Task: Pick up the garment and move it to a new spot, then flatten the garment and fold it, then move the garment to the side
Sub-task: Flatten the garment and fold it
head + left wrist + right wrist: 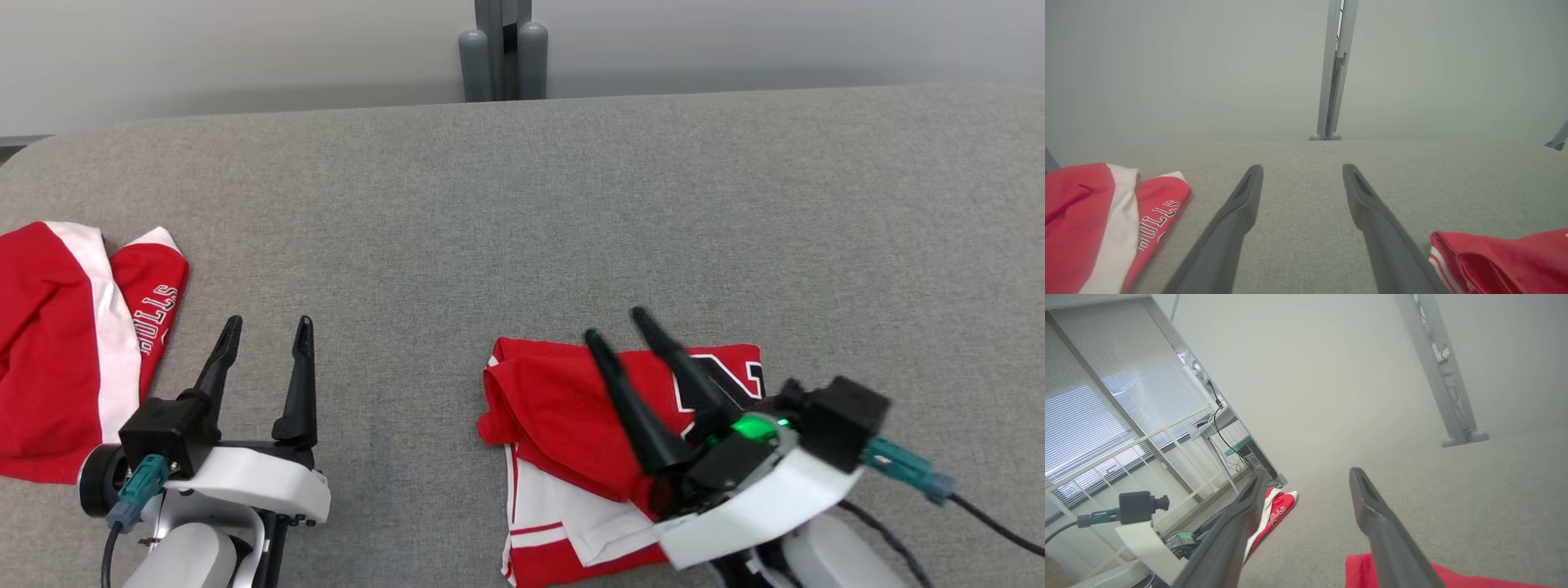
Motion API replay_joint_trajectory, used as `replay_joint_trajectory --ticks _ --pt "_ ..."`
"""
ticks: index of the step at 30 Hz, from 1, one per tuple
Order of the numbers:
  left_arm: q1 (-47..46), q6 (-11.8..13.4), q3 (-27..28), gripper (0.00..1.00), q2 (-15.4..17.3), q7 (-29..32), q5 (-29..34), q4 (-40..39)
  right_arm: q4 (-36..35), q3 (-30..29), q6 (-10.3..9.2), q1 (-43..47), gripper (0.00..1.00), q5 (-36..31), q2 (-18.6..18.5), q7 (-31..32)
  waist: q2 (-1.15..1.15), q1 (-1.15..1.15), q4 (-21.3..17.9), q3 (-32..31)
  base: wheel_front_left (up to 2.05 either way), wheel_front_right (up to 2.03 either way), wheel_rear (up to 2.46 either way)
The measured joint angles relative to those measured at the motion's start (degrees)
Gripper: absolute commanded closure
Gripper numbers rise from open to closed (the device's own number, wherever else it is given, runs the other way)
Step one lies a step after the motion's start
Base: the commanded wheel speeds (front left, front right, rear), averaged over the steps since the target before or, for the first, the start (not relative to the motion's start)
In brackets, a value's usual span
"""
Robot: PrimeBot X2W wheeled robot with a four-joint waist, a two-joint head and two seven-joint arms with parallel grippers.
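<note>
Lower left of the frame, the robot's left hand (269, 321) shows two long, tapering black fingers (299, 367) on a white wrist shell (261, 483), with a boxy black camera (167, 431) and a teal plug (140, 483) feeding a dark cable (108, 555). Lower right, the right hand (615, 324) has the same build, a green light (753, 426) glowing at its base.

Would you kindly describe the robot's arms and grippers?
The left gripper and right gripper each have two long dark fingers, a black camera block, a white wrist shell and a pale forearm. Teal plugs carry dark cables; a green light glows on the right wrist.
</note>
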Motion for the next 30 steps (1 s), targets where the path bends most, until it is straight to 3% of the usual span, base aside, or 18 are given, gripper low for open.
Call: replay_joint_trajectory --ticks 7,12,19,30 --pt "1.1 1.1 1.0 0.00 0.8 0.0 -0.1 -1.3 -3.8 -17.8 0.00 4.1 0.00 -7.4 -0.5 1.6 0.00 0.00 -0.6 -1.7 0.00 0.00 0.00" --pt "2.1 1.7 1.5 0.00 1.4 0.0 -0.1 -2.1 -3.9 -27.2 0.00 6.4 0.00 -13.2 -1.5 3.8 0.00 -0.01 -0.8 -2.8 0.00 0.00 0.00" --pt "3.5 2.3 1.5 0.00 1.6 0.0 -0.3 -2.9 -2.8 -33.5 0.00 9.6 0.00 -19.4 -4.2 5.8 0.00 0.00 -0.9 -3.5 0.00 0.00 0.00" --pt "4.2 2.5 1.4 0.00 2.1 0.2 -0.7 -3.2 -1.8 -35.2 0.00 12.4 0.00 -21.2 -4.4 7.3 0.00 0.00 -0.3 -3.9 0.00 0.00 0.00"
